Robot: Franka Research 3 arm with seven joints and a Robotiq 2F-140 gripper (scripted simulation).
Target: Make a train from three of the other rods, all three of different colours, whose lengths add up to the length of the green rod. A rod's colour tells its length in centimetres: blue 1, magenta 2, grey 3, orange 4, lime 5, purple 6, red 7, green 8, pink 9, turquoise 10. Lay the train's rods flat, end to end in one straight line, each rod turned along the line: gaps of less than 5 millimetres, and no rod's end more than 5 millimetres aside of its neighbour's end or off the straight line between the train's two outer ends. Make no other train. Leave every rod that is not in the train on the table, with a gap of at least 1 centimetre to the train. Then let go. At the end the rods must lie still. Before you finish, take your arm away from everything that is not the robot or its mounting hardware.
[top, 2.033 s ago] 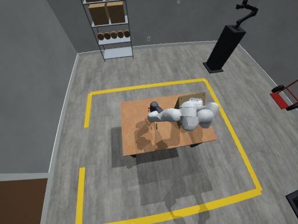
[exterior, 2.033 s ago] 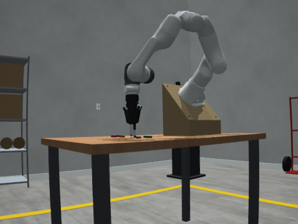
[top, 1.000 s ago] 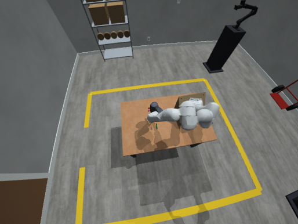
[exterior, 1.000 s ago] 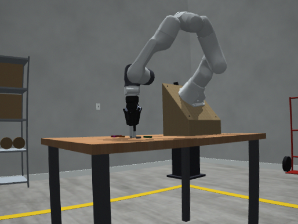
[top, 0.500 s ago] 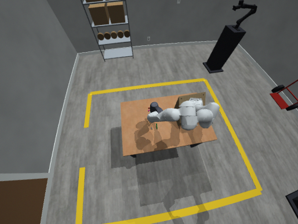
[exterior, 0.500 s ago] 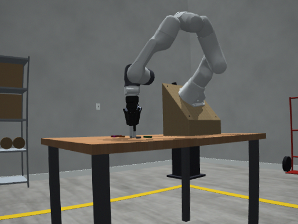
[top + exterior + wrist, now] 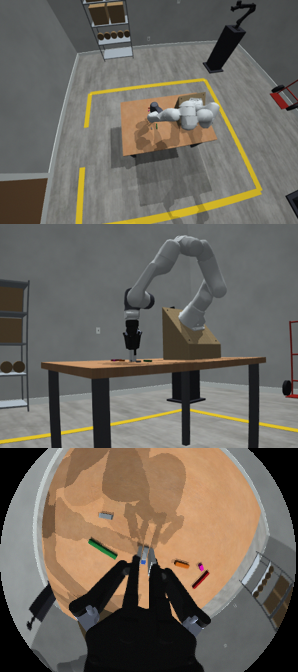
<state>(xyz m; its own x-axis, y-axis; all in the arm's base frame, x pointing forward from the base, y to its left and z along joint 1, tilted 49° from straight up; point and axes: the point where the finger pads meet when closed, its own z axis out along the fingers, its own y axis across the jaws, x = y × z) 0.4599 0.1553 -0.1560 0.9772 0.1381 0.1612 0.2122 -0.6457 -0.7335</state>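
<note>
In the wrist view my gripper [image 7: 145, 552] points straight down at the table, its fingertips slightly parted around a small blue rod [image 7: 143, 563] that lies between them. The green rod [image 7: 103, 548] lies to the left, with a short grey rod [image 7: 105, 515] beyond it. To the right lie an orange rod [image 7: 181, 563], a tiny magenta rod [image 7: 200, 567] and a dark red rod [image 7: 200, 579]. In the exterior view the gripper [image 7: 133, 358] reaches down to the table top, with the green rod [image 7: 148, 360] to its right. From above, the green rod [image 7: 156, 126] shows beside the arm.
A wooden wedge mount [image 7: 188, 340] holds the arm's base at the back right of the table. The table [image 7: 165, 125] stands inside a yellow floor line. A shelf [image 7: 111, 27] and a black pedestal [image 7: 224, 47] stand far off.
</note>
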